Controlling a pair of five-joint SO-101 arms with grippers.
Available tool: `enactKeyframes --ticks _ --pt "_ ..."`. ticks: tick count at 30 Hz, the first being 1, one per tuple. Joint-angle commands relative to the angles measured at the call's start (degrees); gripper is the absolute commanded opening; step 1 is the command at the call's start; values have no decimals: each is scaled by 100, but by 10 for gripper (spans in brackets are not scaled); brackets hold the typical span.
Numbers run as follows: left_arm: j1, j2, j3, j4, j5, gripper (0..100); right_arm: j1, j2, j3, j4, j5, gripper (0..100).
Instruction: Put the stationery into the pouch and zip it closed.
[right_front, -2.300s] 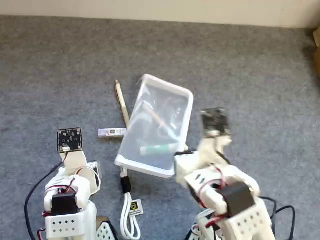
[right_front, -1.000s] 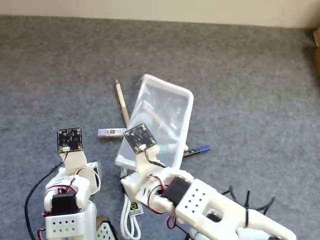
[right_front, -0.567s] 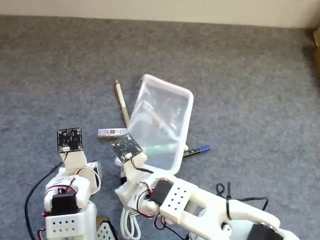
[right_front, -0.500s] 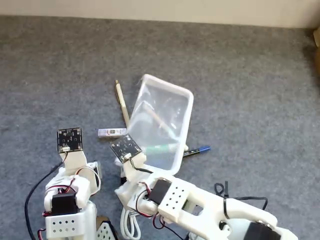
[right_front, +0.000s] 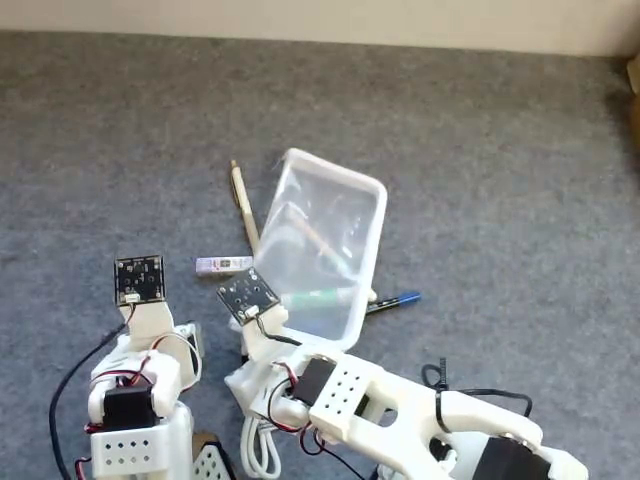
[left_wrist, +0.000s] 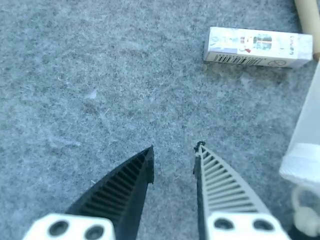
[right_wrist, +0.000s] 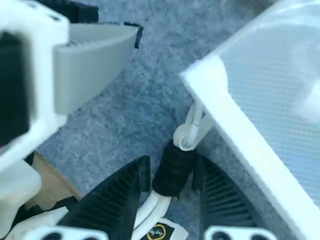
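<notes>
**Where the right claw (right_wrist: 171, 164) straddles the pouch's cord, stationery lies loose on the tabletop (right_front: 480, 150)**

Although the translucent white pouch (right_front: 318, 250) lies flat near the middle of the grey tabletop, not all the stationery is in it. Through its wall show a green-tipped pen (right_front: 318, 297) and a slim pencil (right_front: 312, 237). A beige pen (right_front: 243, 205) lies along one long side of the pouch, just beside it. A small boxed eraser (right_front: 223, 265) sits near that pen's lower end, apart from the pouch. On the pouch's other side a blue-capped pen (right_front: 395, 299) juts out at the rim; whether its far end is under the pouch cannot be told.

The right arm (right_front: 345, 400) reaches across to the pouch's near corner. Its claw is spread, one finger on each side of the black toggle (right_wrist: 172, 172) on the white pull cord (right_front: 255, 435), with a narrow gap at each side. A white ring (right_wrist: 186, 138) joins the toggle to the pouch's corner.

The left arm (right_front: 135, 385) stands at the tabletop's near edge. The left claw (left_wrist: 174, 149) is spread over bare grey cloth, holding nothing, with the eraser ahead of it.
</notes>
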Motion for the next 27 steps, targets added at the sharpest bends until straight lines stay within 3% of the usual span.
enactKeyframes --ticks 1,7,16,19,27 --pt "-40 -48 119 18 26 135 -40 4 -207 -101 -62 141" --pt "-40 -48 119 18 26 135 -40 4 -207 -101 -62 66" --pt "-40 -48 119 18 26 135 -40 -31 -198 -66 44 61" --pt "-40 -48 119 18 26 135 -40 -57 -224 127 756 4" --pt "-40 -48 119 18 26 135 259 -303 -374 1341 1829 5"
